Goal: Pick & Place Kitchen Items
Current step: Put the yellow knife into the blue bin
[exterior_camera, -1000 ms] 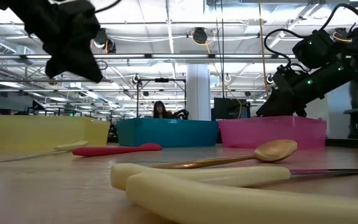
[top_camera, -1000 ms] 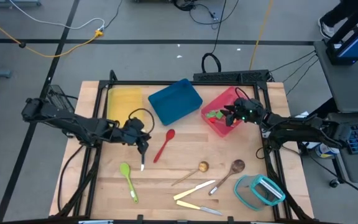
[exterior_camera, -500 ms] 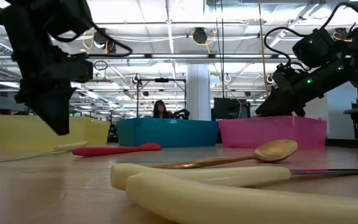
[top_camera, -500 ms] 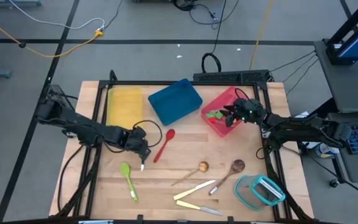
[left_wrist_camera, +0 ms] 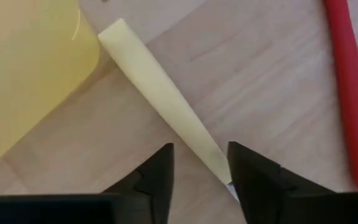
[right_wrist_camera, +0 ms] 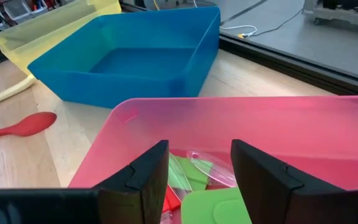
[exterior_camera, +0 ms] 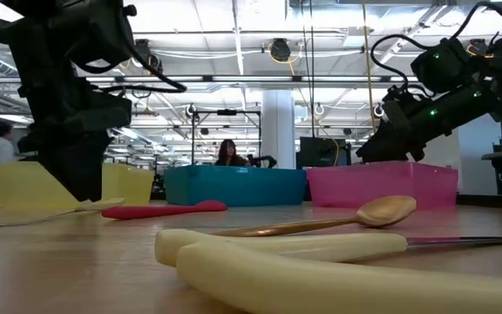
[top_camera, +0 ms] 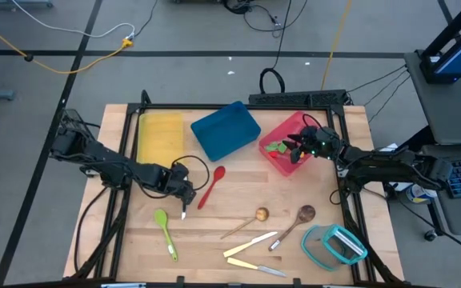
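A cream knife (left_wrist_camera: 160,93) lies flat on the wooden table beside the yellow tray (left_wrist_camera: 23,68); it also shows in the low view (exterior_camera: 55,212), and only its tip shows in the high view (top_camera: 184,214). My left gripper (left_wrist_camera: 201,149) is open and down at the table (exterior_camera: 81,187), its fingers on either side of the knife's blade end. My right gripper (right_wrist_camera: 199,149) is open and empty over the pink tray (top_camera: 282,140), which holds green and red pieces (right_wrist_camera: 197,199). A red spoon (top_camera: 212,186) lies next to the left gripper. My left gripper points down, its fingers across the knife near the blade end (left_wrist_camera: 219,165). The knife runs under the tip of one finger (left_wrist_camera: 247,174); I cannot tell whether that finger touches it. The knife lies flat on the table.
A blue tray (top_camera: 225,130) stands at the back between the yellow and pink trays. A green spoon (top_camera: 165,230), two wooden spoons (top_camera: 250,220) (top_camera: 296,221), two more cream knives (top_camera: 250,244) and a teal-rimmed clear container (top_camera: 334,244) lie near the front edge. People show far behind the table (exterior_camera: 227,153).
My left gripper has come down from well above the table to table height over the cream knife, moving slightly toward the near edge. The knife has stayed where it lay. The right arm has kept still.
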Robot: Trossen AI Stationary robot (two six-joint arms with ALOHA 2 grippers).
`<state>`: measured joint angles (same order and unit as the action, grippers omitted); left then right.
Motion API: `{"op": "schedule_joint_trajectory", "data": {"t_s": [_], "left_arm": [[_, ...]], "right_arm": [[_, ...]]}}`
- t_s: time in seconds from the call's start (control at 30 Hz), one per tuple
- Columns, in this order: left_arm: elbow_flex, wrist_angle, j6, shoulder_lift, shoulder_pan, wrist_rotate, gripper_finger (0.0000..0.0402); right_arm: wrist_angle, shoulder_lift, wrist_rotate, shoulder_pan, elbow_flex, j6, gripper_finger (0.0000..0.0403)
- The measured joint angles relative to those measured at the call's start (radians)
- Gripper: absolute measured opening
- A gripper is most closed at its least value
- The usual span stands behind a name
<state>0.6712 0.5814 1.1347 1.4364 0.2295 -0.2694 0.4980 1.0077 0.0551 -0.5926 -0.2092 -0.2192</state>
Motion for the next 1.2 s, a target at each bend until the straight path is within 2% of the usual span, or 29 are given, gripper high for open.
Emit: {"op": "schedule_joint_trajectory", "data": {"t_s": [0.13, 0.23, 0.73, 0.87, 1.13, 1.2], "left_arm": [[0.0, -0.005, 0.002, 0.0, 0.0, -0.015, 0.0197], [0.0, -0.01, 0.013, 0.0, 0.0, -0.044, 0.021], [0.005, -0.067, 0.067, 0.136, 0.002, -0.104, 0.0211], [0.003, -0.067, 0.089, 0.137, 0.002, -0.119, 0.0178], [0.0, -0.108, 0.125, 0.138, 0.0, -0.147, 0.0055], [0.007, -0.121, 0.124, 0.139, 0.001, -0.161, 0.005]], "right_arm": [[0.0, 0.0, 0.001, 0.0, 0.0, -0.001, 0.0167], [-0.001, 0.0, 0.001, 0.0, 0.0, -0.002, 0.0167], [-0.002, 0.0, 0.002, 0.002, 0.0, -0.003, 0.0167], [-0.004, 0.0, 0.001, 0.002, 0.0, -0.003, 0.0167], [-0.004, 0.0, 0.0, 0.002, 0.0, -0.003, 0.0167], [-0.004, 0.0, 0.0, 0.002, 0.0, -0.001, 0.0167]]}}
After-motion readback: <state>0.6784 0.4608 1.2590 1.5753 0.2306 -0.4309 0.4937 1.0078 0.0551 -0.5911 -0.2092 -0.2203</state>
